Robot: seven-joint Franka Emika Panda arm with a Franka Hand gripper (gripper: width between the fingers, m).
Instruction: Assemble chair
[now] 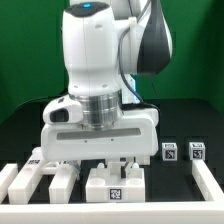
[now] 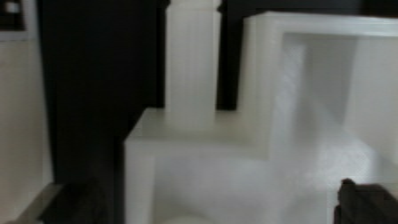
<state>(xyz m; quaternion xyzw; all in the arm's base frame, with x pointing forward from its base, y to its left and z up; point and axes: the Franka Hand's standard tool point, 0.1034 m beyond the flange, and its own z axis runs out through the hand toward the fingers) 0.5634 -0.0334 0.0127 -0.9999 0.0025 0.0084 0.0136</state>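
The chair lies in loose pieces: chunky matte white blocks and slabs with square black-and-white tags. One block sits directly beneath the gripper, and others lie to either side of it. In the wrist view the dark fingertips stand spread wide, not clamped on the smooth white block between them. Behind the gripper, a black table meets a green backdrop.

Pincer low over chair block, grip seemingly unclear.
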